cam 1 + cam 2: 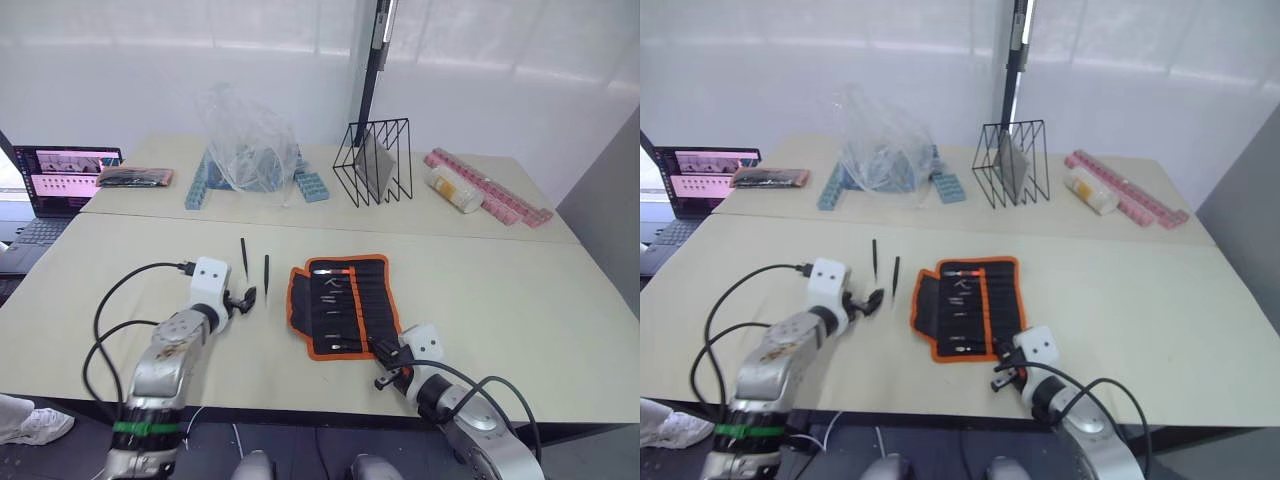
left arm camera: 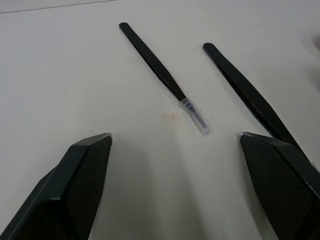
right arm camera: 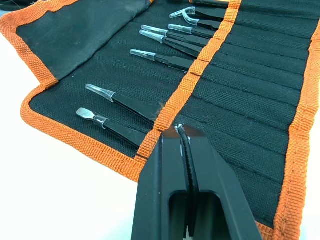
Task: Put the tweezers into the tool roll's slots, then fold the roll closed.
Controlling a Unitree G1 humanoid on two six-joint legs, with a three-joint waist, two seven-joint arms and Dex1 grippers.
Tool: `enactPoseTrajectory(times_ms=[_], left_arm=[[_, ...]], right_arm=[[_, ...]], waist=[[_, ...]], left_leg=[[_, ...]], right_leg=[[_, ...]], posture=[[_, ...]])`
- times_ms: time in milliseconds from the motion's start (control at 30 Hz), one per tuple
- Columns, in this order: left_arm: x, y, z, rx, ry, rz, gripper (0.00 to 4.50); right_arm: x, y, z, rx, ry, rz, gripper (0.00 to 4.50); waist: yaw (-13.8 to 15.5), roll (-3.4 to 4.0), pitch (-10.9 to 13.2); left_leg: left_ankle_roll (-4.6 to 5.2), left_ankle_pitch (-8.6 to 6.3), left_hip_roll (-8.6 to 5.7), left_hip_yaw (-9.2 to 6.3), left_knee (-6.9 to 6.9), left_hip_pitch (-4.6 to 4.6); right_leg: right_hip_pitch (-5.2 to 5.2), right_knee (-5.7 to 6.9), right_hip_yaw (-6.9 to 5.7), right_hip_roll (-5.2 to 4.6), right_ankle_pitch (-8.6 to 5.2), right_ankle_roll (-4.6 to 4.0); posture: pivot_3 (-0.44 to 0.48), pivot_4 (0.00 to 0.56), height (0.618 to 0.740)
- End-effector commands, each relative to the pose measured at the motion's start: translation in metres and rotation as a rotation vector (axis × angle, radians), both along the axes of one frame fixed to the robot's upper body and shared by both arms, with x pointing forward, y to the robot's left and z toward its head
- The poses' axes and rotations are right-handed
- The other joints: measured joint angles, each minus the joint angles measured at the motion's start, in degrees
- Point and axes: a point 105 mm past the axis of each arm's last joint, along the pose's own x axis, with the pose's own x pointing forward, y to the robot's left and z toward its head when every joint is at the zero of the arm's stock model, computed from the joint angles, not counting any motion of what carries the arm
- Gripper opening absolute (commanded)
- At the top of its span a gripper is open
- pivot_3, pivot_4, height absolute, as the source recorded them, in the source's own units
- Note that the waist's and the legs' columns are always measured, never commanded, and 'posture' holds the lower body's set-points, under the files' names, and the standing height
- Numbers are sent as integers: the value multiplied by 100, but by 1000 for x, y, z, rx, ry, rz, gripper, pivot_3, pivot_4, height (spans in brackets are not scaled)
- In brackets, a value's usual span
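Note:
The tool roll lies unfolded on the table, black with orange binding. Several tweezers sit in its slots, clear-capped tips sticking out. Two loose black tweezers lie side by side to the left of the roll; in the left wrist view they appear as one tweezer and a second tweezer. My left gripper is open just short of them, one tip lying between its fingers. My right gripper is shut, empty, hovering at the roll's near edge by the middle orange strip.
At the back stand a laptop, a black-orange packet, a crumpled plastic bag over blue blocks, a black wire rack, a pale cylinder and a pink strip.

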Motion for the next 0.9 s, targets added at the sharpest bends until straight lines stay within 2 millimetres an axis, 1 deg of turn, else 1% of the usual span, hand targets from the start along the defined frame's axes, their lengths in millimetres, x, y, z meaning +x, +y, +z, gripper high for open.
enactPoseTrajectory(times_ms=[33, 100, 233, 400, 467, 533, 633, 800, 867, 900], left_arm=[[13, -2, -5, 17, 4, 34, 4313], [21, -3, -10, 17, 24, 62, 4313], [31, 0, -17, 1, 51, 115, 4313], [38, -1, -25, -21, 82, 136, 4313], [39, -3, -26, -33, 81, 125, 3790], [40, -5, -27, -32, 79, 110, 3230], [41, -6, -27, -40, 79, 108, 2159], [42, -3, -27, -44, 77, 117, 567], [42, 0, -26, -44, 70, 120, 28], [42, 2, -25, -46, 63, 121, 28]], right_arm=[[-8, -19, -40, -83, 163, -84, 0], [-8, -18, -40, -83, 163, -82, 0], [-8, -19, -40, -83, 161, -88, 0], [-8, -19, -40, -84, 161, -90, 0], [-9, -20, -40, -85, 162, -95, 0], [-9, -21, -40, -86, 162, -97, 0], [-9, -22, -40, -87, 162, -99, 0], [-9, -22, -40, -87, 162, -100, 0], [-9, -22, -40, -86, 162, -100, 0], [-9, -22, -41, -86, 163, -100, 0]], waist=[[3, -4, -4], [19, -9, -10], [58, -12, -21], [90, 19, -41], [94, 29, -46], [97, 31, -48], [100, 32, -49], [105, 32, -49], [105, 32, -49], [106, 32, -49]], left_leg=[[0, 0, 0, 0, 0, 0], [0, 1, -1, 0, 0, 2], [0, 5, -5, -1, 1, 7], [0, 6, -6, -1, 1, 21], [0, 5, -6, 1, 1, 32], [0, 5, -6, 1, 1, 35], [-1, 5, -7, 2, 1, 36], [-1, 5, -7, 2, 1, 36], [-1, 5, -7, 2, 1, 36], [-1, 5, -7, 2, 1, 36]], right_leg=[[0, 0, 0, 0, 0, 0], [2, 0, 0, 1, 1, 1], [5, -1, 0, 1, 3, 7], [5, -1, 0, 2, 2, 10], [8, -2, 2, 2, -9, 29], [12, -3, 2, 2, -10, 29], [14, -5, 3, 1, -9, 29], [14, -6, 3, 1, -10, 29], [14, -7, 3, 1, -10, 30], [15, -7, 3, 1, -10, 30]], posture=[[0, 150, 705], [0, 150, 705], [0, 150, 705], [0, 150, 705], [0, 150, 705], [0, 150, 705], [0, 150, 705], [0, 150, 705], [0, 150, 705], [0, 150, 705]])
